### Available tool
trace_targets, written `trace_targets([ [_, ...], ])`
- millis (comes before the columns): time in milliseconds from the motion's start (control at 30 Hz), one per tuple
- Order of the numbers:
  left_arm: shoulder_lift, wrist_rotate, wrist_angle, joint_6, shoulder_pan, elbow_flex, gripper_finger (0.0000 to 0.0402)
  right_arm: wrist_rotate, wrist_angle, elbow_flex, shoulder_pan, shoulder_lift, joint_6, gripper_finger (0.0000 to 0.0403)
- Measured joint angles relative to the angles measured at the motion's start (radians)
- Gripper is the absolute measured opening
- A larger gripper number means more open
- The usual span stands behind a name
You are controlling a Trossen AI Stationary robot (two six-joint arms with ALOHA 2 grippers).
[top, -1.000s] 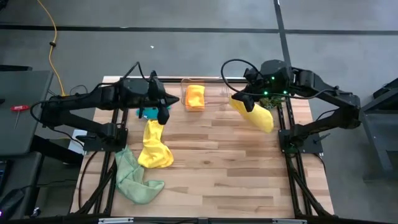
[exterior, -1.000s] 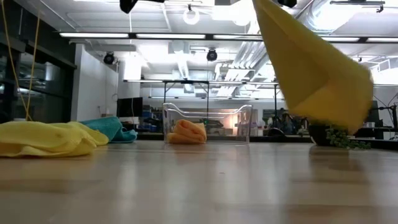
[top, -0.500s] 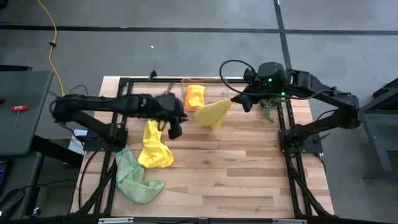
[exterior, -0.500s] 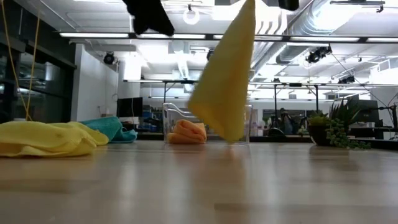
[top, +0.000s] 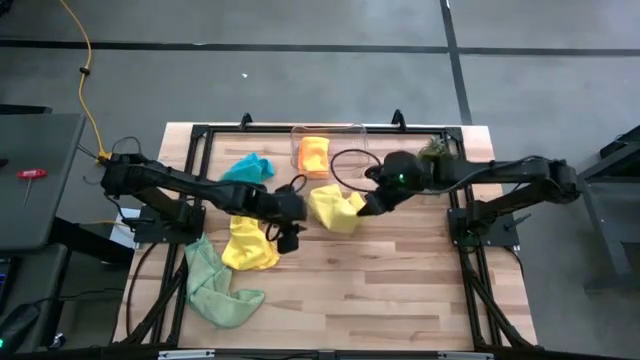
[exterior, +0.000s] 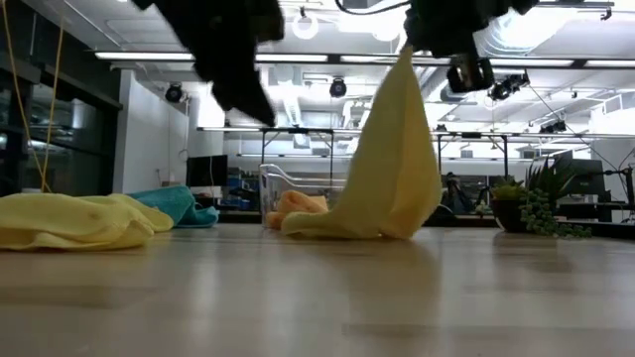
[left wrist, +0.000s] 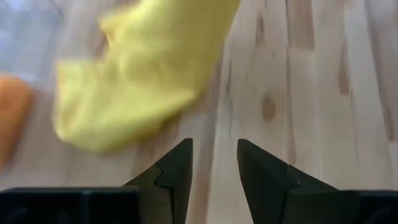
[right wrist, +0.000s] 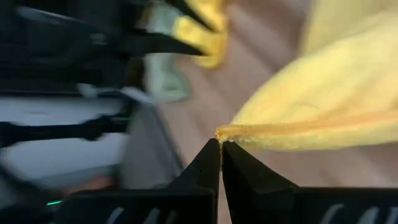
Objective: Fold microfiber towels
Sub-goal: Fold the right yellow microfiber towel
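Note:
My right gripper [top: 368,203] is shut on a yellow towel [top: 335,207] at the table's middle; the towel hangs from it in the low view [exterior: 392,149]. My left gripper [left wrist: 214,167] stands open just left of that towel [left wrist: 134,81], above bare wood and touching nothing. A second yellow towel [top: 246,240] and a light green one [top: 215,285] lie crumpled at the near left. A teal towel [top: 248,168] lies at the far left. An orange towel [top: 313,155] sits in the clear bin [top: 330,130]. My right gripper pinches an upper edge of the yellow towel [right wrist: 245,132] between its two fingertips, coming slanting down from the table's right. The towel hangs below the fingers [exterior: 405,69] in loose folds, and its lower end [exterior: 322,226] rests on the table.
A small potted plant [top: 437,155] stands at the far right, beside the right arm. The clear bin stands at the far edge, right behind the hanging towel. Bare wood lies on the near and right parts of the table [top: 400,290].
My right gripper has swung the yellow towel from the far right toward the table's middle and come down, so the towel's lower end now lies on the table. My left gripper has moved from the far left, over the teal towel, down toward the middle beside the hanging towel.

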Motion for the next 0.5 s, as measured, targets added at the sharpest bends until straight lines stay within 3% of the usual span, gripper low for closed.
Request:
trace_targets([
  [167,0.000,0.040,-0.007,-0.034,-0.028,-0.064,0.0117,-0.108,0.252,-0.045,0.034,0.000,0.164,0.0000],
  [367,-0.023,0.041,-0.009,-0.021,-0.059,-0.067,0.0117,-0.198,0.167,0.136,0.047,0.031,0.091,0.0000],
  [500,-0.065,0.015,-0.027,0.014,-0.064,-0.067,0.0117,-0.127,0.073,0.264,0.011,0.110,-0.034,0.0000],
])
